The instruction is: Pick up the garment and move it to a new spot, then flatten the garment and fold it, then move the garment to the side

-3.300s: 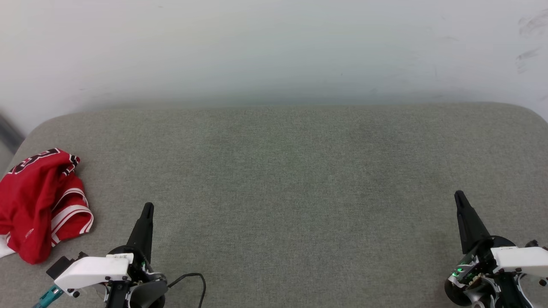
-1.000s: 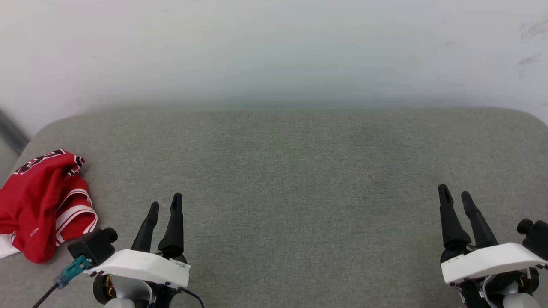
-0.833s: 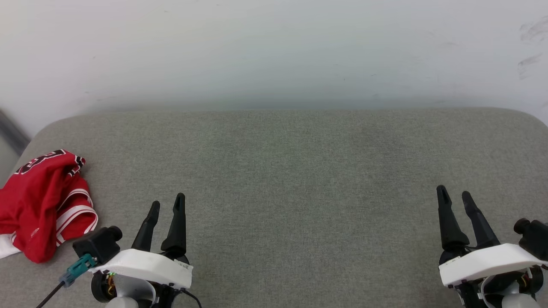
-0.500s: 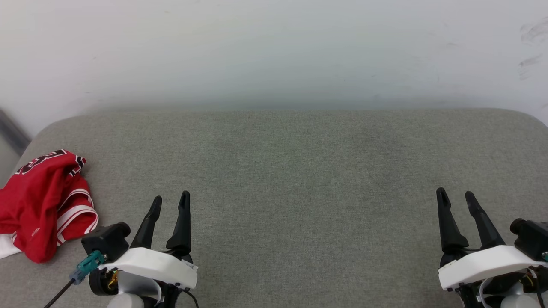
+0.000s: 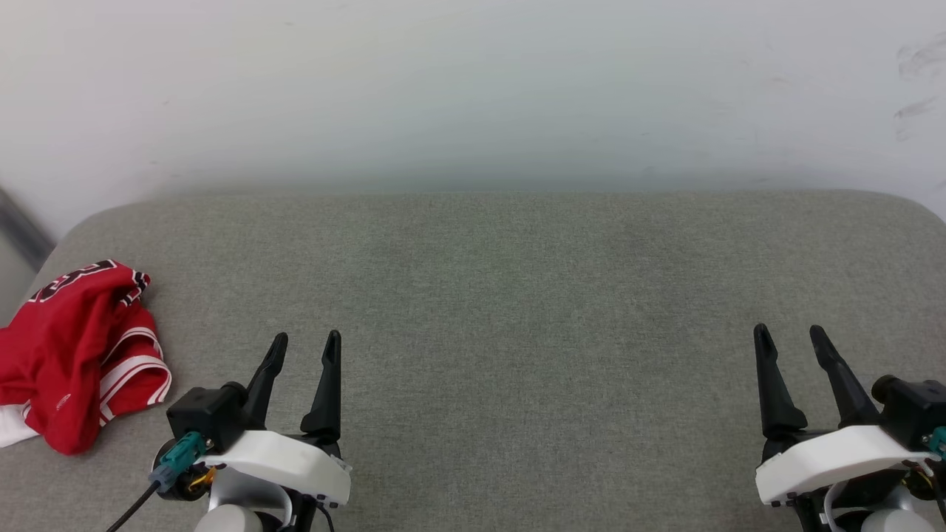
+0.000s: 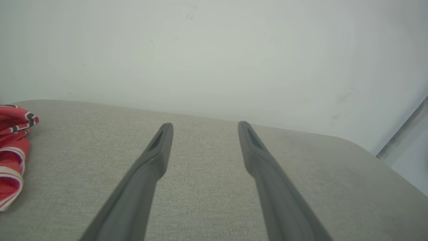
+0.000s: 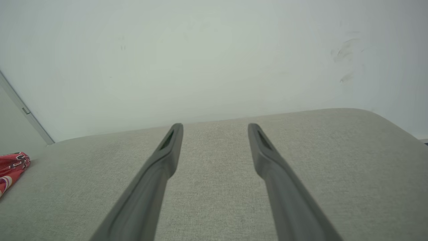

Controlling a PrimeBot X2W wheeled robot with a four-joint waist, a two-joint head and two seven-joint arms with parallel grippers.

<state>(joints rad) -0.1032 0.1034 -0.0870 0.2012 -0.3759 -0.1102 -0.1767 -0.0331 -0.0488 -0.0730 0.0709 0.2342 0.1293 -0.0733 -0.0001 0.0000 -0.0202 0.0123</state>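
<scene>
The garment (image 5: 70,347) lies crumpled in a heap at the far left edge of the grey padded surface (image 5: 517,295), red with white-and-red striped trim and black lettering on top. Its edge also shows in the left wrist view (image 6: 11,150) and as a small piece in the right wrist view (image 7: 11,167). My left gripper (image 5: 305,346) stands open to the right of the heap, apart from it, holding nothing (image 6: 204,129). My right gripper (image 5: 791,336) stands open near the right edge, holding nothing (image 7: 215,129).
A pale wall (image 5: 473,89) rises behind the padded surface. The surface has rounded corners at the back left and back right. A dark strip (image 5: 18,229) runs down at the far left beyond the surface's edge.
Both grippers have gone from shut to open and their wrists have rolled. The left gripper has drifted a little to the right, and the camera has shifted slightly. The garment lies as before.
</scene>
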